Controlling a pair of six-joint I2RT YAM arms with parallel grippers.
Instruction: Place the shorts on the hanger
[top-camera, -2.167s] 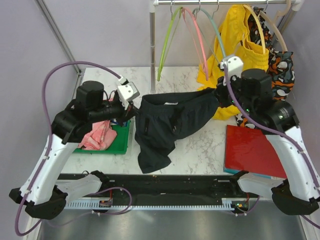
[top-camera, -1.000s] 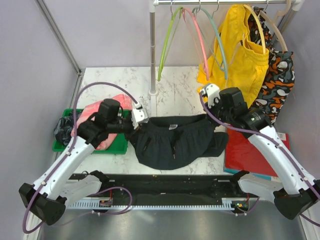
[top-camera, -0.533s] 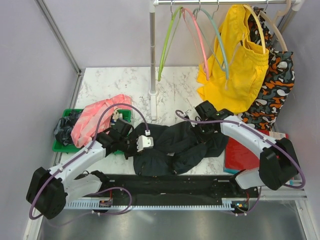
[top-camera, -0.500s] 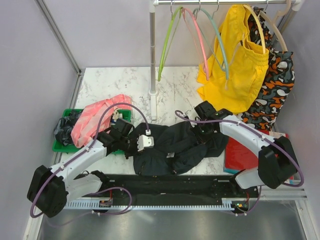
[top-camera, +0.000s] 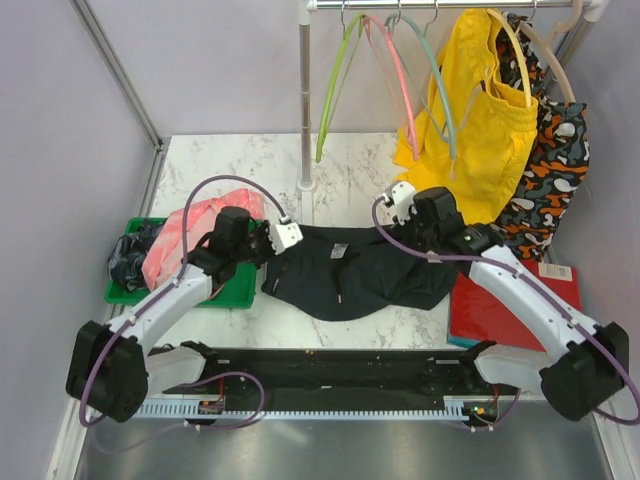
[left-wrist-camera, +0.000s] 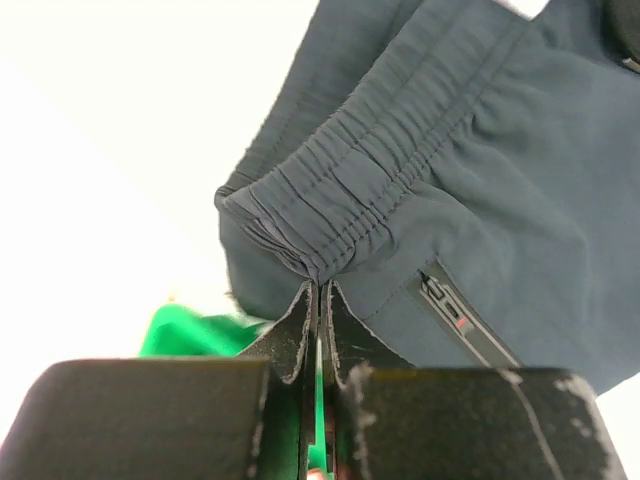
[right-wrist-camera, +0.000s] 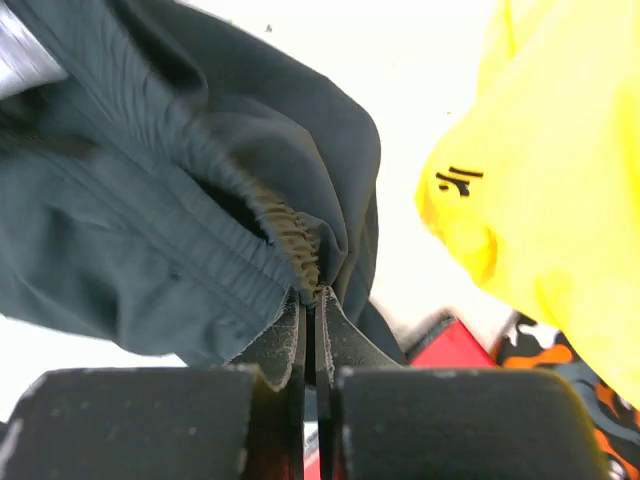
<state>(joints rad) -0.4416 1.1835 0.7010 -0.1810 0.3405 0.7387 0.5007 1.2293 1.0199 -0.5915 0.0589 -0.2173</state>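
Note:
The black shorts (top-camera: 350, 275) lie spread on the marble table, waistband stretched between my two grippers, a small white label (top-camera: 339, 250) showing at the waist. My left gripper (top-camera: 272, 240) is shut on the left end of the waistband (left-wrist-camera: 318, 262). My right gripper (top-camera: 402, 212) is shut on the right end of the waistband (right-wrist-camera: 300, 262). The pale teal hanger (top-camera: 438, 85) hangs empty on the rail behind the shorts, between the pink hanger (top-camera: 395, 75) and the yellow shorts (top-camera: 480, 110).
A lime green hanger (top-camera: 335, 85) hangs by the rack post (top-camera: 304, 100). An orange-black garment (top-camera: 545, 150) hangs at the far right. A green tray (top-camera: 232, 290) with pink and dark cloths sits at left. A red board (top-camera: 510, 305) lies at right.
Both grippers have moved down with the waistband, so the lifted shorts are now spread out flat across the table's middle.

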